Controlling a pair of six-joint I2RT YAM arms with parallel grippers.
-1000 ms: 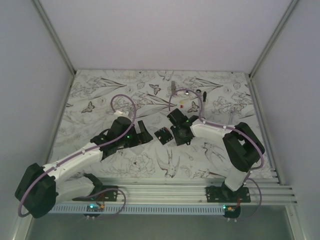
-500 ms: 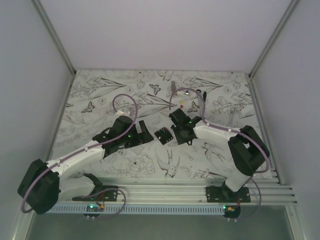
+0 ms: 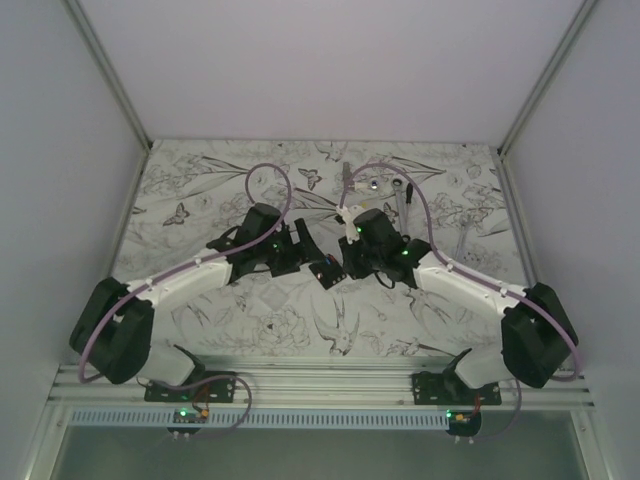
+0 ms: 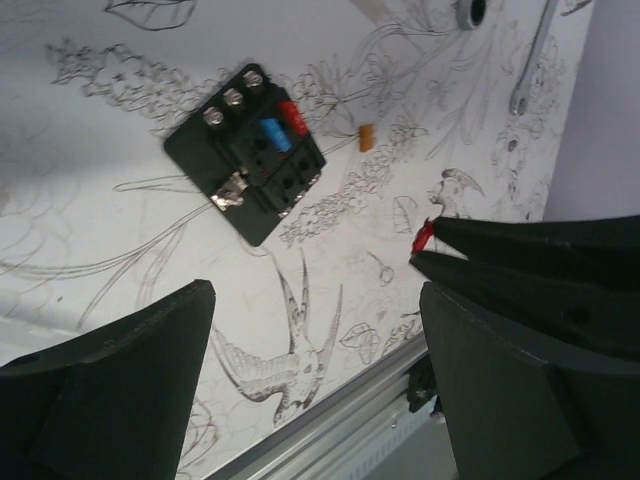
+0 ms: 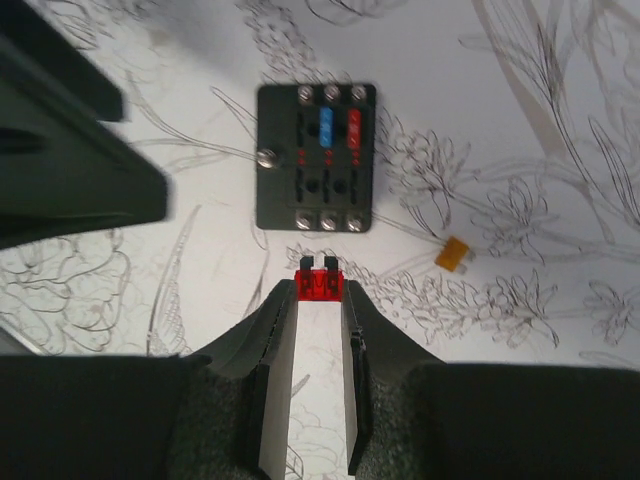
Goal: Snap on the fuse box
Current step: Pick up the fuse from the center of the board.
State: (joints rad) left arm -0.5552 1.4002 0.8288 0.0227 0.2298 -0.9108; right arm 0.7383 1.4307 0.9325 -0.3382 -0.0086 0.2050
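Left gripper (image 4: 312, 300), just left of the fuse box (image 5: 316, 157): black fingers (image 4: 130, 380) spread. Fuse box: flat black plastic square, silver screws (image 5: 329, 93), blue and red fuses (image 5: 326, 128), on floral mat (image 5: 560, 100). Right gripper (image 5: 318, 290), just right: pinching red fuse (image 5: 318, 283)

Light: bright, even across my desk (image 3: 200, 180).
Shadows: faint, soft.
Focus: my left gripper (image 4: 315, 300) blurs near the lens.
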